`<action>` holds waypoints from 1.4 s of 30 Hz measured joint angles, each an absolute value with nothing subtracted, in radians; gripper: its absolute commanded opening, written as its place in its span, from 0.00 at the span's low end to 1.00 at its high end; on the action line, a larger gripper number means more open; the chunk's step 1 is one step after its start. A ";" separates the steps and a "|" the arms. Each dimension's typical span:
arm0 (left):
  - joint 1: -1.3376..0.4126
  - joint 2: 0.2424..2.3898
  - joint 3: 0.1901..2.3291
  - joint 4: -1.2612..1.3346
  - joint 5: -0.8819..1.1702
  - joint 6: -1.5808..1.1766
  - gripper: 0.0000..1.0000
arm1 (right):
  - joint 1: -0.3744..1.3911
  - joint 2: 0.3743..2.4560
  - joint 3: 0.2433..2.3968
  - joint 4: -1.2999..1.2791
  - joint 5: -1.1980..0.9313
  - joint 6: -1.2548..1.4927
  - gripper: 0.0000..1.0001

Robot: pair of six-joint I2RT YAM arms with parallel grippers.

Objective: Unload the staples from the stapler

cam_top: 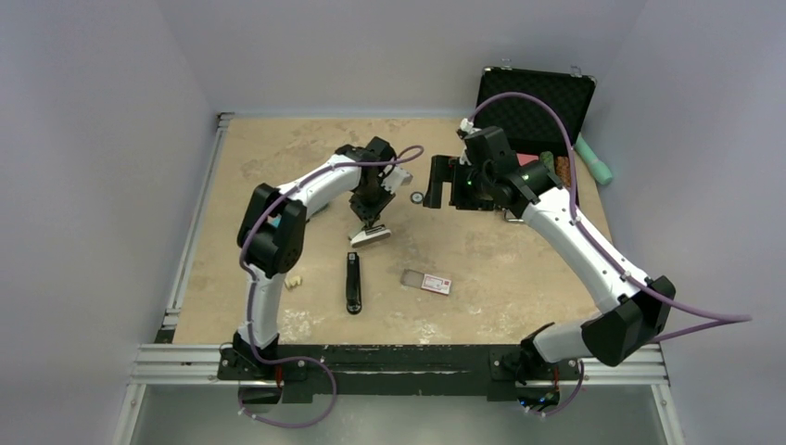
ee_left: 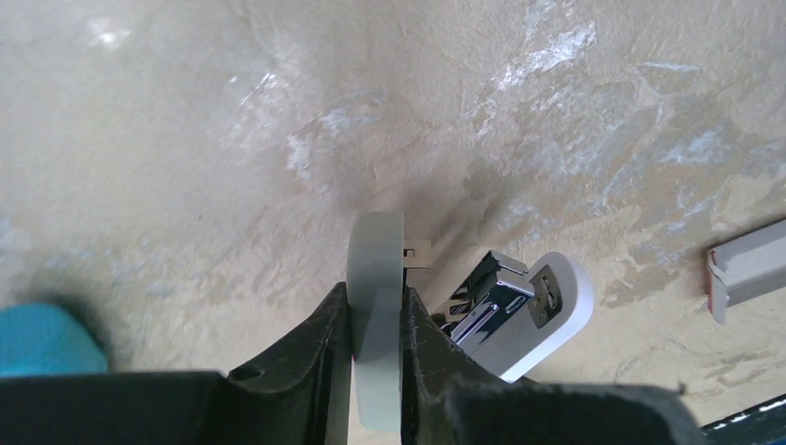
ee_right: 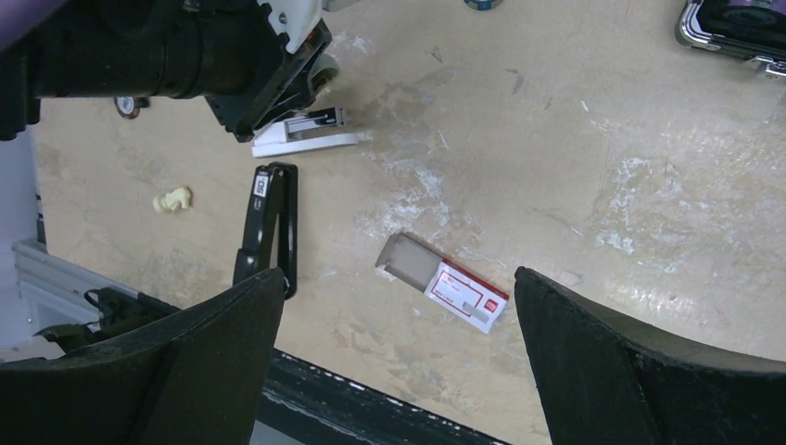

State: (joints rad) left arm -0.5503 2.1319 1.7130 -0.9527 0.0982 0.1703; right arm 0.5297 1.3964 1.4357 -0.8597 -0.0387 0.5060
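- Clamps left gripper (ee_left: 373, 311) tight on the raised top of the opened white stapler (ee_left: 556, 311).
- Holds right gripper (ee_right: 397, 278) wide apart, empty.
- Shows no staples out yet; removal apparently remains.

walls (cam_top: 93, 139): plain lilac-grey | table (cam_top: 278, 148): mottled beige top | front rail (cam_top: 176, 363): aluminium

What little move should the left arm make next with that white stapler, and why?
Probably ease the white cover farther back: the left gripper pinches it upright, the metal magazine lies exposed beside it, and the right gripper hangs open.
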 measured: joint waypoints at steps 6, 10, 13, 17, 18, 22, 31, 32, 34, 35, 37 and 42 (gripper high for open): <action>-0.550 2.045 1.732 -0.989 0.047 0.092 0.00 | 0.513 1.379 1.436 -0.817 -0.045 0.552 0.97; -0.550 1.987 1.751 -1.021 0.044 0.054 0.00 | 0.435 1.293 1.386 -0.738 -0.076 0.608 0.95; -0.550 1.969 1.789 -1.060 0.057 0.013 0.00 | 0.350 1.211 1.274 -0.632 -0.169 0.659 0.95; -0.550 1.945 1.801 -1.090 0.105 -0.060 0.00 | 0.251 1.139 1.126 -0.491 -0.305 0.725 0.95; -0.550 1.941 1.801 -1.095 0.117 -0.075 0.00 | 0.252 1.145 1.101 -0.463 -0.333 0.737 0.96; -0.550 1.925 1.802 -1.112 0.183 -0.158 0.00 | 0.255 1.167 0.984 -0.326 -0.449 0.800 0.99; -0.551 1.914 1.815 -1.126 0.300 -0.283 0.00 | 0.278 1.192 0.884 -0.030 -0.548 0.908 0.99; -0.551 1.914 1.819 -1.129 0.307 -0.294 0.00 | 0.295 1.210 0.883 -0.004 -0.550 0.917 0.99; -0.551 1.914 1.830 -1.134 0.318 -0.308 0.00 | 0.344 1.258 0.886 0.038 -0.550 0.925 0.99; -0.551 1.914 1.835 -1.135 0.326 -0.316 0.00 | 0.373 1.285 0.890 0.048 -0.550 0.927 0.99; -0.551 1.914 1.842 -1.134 0.340 -0.328 0.00 | 0.412 1.326 0.896 0.057 -0.550 0.933 0.99; -0.551 1.913 1.845 -1.132 0.371 -0.351 0.00 | 0.434 1.350 0.900 0.064 -0.543 0.941 0.99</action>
State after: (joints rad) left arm -0.5510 1.9133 1.8450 -1.1316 0.3706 -0.3508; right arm 0.4335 1.3502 0.9005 0.0639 -0.5430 0.9405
